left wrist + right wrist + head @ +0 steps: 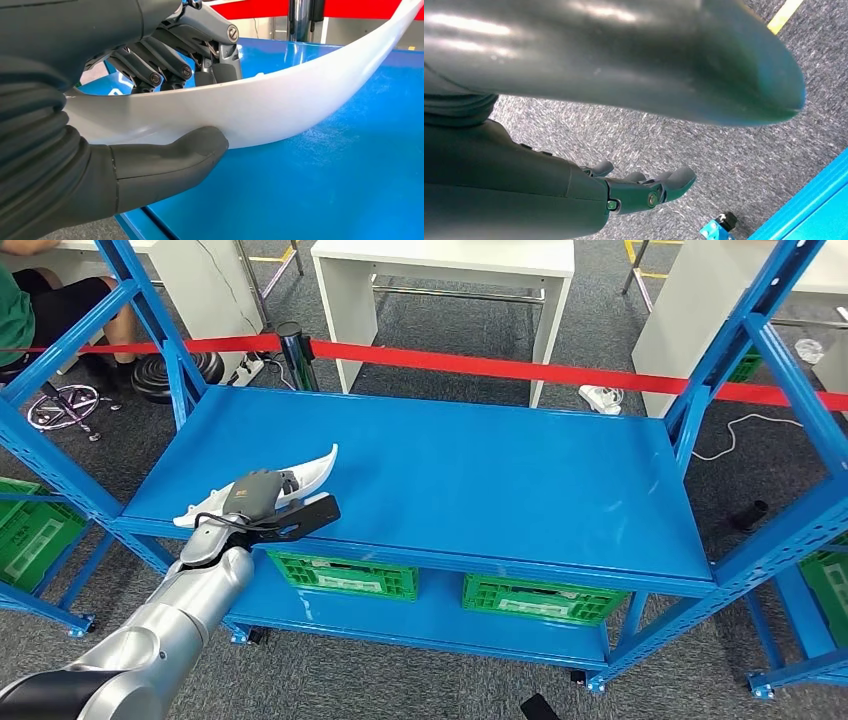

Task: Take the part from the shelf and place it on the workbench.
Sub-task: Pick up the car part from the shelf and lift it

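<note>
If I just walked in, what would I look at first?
Probably the big blue shelf in the middle, with the robot's left hand gripping a curved white part at its front left corner. Then the bright red tape stretched across behind the shelf. Two green crates sit on the lower level underneath.

We reach our L arm fwd, left hand (262,508) clamped w/ thumb one side, fingers (159,62) curled over the other. Our right hand (644,192) hangs low, fingers loosely apart, holding nothing.
</note>
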### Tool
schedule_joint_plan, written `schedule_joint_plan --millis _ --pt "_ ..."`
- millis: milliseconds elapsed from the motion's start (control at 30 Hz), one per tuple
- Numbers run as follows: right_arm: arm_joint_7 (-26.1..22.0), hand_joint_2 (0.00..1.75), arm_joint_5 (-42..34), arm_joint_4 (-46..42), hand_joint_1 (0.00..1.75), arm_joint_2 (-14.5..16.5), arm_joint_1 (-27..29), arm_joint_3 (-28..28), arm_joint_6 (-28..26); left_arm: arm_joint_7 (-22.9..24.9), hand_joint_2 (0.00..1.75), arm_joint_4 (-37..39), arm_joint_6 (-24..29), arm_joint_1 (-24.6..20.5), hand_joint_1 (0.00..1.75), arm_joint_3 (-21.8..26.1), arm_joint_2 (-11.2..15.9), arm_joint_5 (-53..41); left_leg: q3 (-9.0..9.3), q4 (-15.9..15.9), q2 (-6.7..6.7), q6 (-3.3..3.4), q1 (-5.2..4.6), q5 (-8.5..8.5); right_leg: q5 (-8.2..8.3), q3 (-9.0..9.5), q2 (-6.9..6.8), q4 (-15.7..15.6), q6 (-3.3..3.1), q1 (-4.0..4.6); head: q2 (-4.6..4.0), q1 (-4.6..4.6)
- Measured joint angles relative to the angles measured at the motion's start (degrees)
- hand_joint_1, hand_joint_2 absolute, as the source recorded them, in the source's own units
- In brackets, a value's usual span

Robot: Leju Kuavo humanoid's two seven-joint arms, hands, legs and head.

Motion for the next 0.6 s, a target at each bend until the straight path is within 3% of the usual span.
schedule_joint_plan --millis 600 --pt "-0.1 0.00 -0.1 0.0 0.00 0.0 0.1 0.0 -0.2 -3.1 1.75 -0.2 2.2 0.0 1.71 2.3 -0.1 3.0 0.00 0.0 0.00 0.00 0.00 0.00 0.00 0.00 0.00 0.0 0.00 0.00 0.00 0.00"
